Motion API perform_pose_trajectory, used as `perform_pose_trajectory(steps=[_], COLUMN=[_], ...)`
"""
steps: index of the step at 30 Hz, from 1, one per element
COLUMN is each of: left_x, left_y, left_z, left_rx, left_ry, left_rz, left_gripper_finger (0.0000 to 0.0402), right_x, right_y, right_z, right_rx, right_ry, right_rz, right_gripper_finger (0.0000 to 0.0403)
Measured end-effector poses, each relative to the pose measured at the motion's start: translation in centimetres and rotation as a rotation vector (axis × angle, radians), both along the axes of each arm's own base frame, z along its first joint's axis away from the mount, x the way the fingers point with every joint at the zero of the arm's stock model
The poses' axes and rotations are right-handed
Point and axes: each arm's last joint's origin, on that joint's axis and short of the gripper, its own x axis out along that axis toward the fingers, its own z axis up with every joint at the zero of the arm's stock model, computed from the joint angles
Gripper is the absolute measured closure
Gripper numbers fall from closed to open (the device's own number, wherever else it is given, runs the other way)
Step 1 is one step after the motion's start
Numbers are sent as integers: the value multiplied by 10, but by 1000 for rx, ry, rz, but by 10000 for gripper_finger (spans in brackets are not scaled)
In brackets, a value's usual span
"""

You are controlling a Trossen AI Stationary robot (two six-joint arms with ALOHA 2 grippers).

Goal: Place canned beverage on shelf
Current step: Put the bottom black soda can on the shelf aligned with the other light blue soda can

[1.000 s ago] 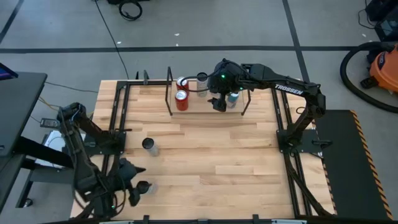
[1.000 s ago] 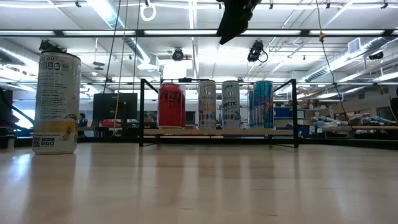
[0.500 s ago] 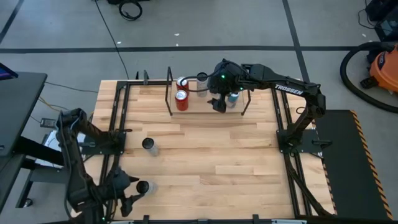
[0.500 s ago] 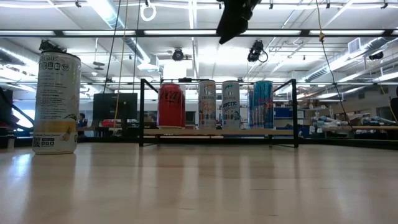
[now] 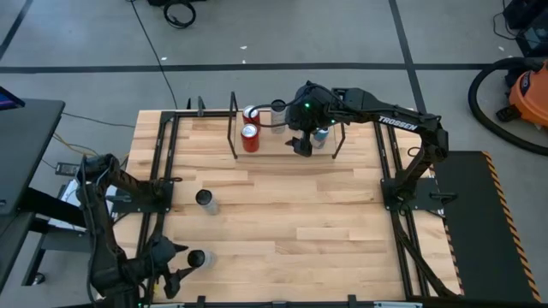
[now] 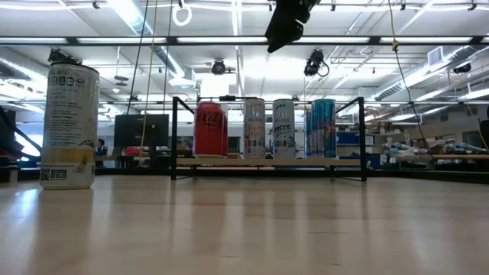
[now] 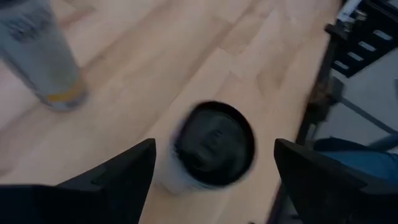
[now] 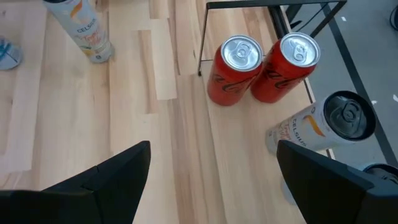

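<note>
A can with a dark top [image 7: 214, 146] [image 5: 197, 257] stands upright on the table near its front left corner. My left gripper [image 5: 181, 269] hangs open over it, one finger on either side and apart from it. A second loose can [image 5: 204, 199] [image 6: 69, 126] stands farther in on the left. At the far edge, the shelf [image 6: 267, 162] [image 5: 282, 152] bears several upright cans, among them two red ones [image 8: 239, 59] [image 8: 292, 59]. Above the shelf my right gripper [image 5: 300, 144] [image 6: 286, 27] is open, with nothing between its fingers.
Black frame rails [image 5: 163, 171] [image 5: 390, 162] run along the table's left and right sides. The wood between the loose cans and the shelf [image 5: 291, 214] is bare. A vacuum cleaner [image 5: 514, 94] stands on the floor beyond the right side.
My left gripper has gone toward the table's near left corner and a little down, staying open beside the dark-topped can. The cans have kept their places.
</note>
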Motion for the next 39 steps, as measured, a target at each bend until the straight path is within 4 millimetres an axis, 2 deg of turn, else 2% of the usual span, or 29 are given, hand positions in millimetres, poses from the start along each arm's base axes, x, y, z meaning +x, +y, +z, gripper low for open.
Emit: perform_pose_trajectory(steps=[3, 9, 22, 30, 39], left_x=[-1, -6, 1, 16, 33], left_y=[3, -4, -27, -31, -32], left_z=[2, -3, -49, -76, -95], left_rx=[-12, -24, 69, 138, 155], left_ry=[21, -8, 1, 16, 4], left_rz=[14, 7, 55, 118, 185], left_gripper_finger=[70, 70, 70, 70, 70], right_x=[0, 0, 0, 0, 0], right_y=[0, 1, 1, 1, 1], right_z=[0, 0, 0, 0, 0], right_rx=[4, 7, 8, 8, 8], right_ry=[-1, -2, -2, -3, -3], right_rz=[6, 11, 13, 14, 14], right_gripper_finger=[45, 45, 45, 45, 45])
